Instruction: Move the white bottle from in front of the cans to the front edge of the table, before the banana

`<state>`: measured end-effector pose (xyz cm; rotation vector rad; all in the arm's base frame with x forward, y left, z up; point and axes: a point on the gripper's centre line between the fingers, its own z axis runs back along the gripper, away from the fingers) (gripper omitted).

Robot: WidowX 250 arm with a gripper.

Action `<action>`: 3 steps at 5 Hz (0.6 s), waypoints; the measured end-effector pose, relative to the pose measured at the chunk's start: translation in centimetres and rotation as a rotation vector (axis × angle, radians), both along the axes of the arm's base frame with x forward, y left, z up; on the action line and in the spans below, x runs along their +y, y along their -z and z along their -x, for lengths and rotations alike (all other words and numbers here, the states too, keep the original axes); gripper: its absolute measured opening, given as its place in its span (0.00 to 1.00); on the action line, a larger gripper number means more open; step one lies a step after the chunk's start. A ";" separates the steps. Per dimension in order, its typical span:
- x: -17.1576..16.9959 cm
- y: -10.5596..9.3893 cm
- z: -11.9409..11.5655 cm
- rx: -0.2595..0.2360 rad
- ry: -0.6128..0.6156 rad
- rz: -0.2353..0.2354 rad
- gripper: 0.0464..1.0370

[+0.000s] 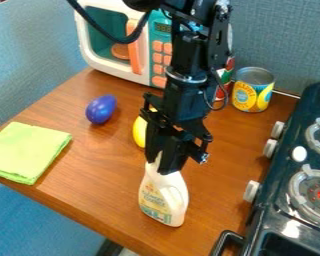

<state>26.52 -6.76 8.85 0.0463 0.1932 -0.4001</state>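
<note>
With the black toy stove (283,175) as the landmark, the black two-finger gripper (158,167) hangs over the wooden tabletop (89,165) beside it, its jaws pinching the narrow neck of a white plastic bottle with a printed label (164,197). The bottle is roughly upright, apart from the stove's knobbed front; whether its base touches the wood I cannot tell. A smooth yellow thing (139,132), partly hidden by the gripper, is farther from the stove than the arm. Beyond it from the stove is a purple egg-shaped thing (100,109), and farther still a lime-green folded cloth (28,151). A yellow-and-blue metal can (253,90) stands near the stove's back corner, and a white-and-teal toy microwave (116,37) is well apart from the stove, towards the back.

The weak point, I judge, is the high, narrow grip: the bottle's bulk is below it, so an off-centre pinch could let it twist or slip. A low sideways move towards the stove could knock the base against the knobs; one away from it could nudge the rounded yellow thing and send it rolling
</note>
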 end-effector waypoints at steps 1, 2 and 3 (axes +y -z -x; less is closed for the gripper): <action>0.1 0.0 0.3 0.020 0.013 -0.003 0.70; 0.3 -2.2 -0.3 -0.014 -0.015 0.047 0.95; 0.7 -4.8 -1.1 -0.058 -0.069 0.103 0.97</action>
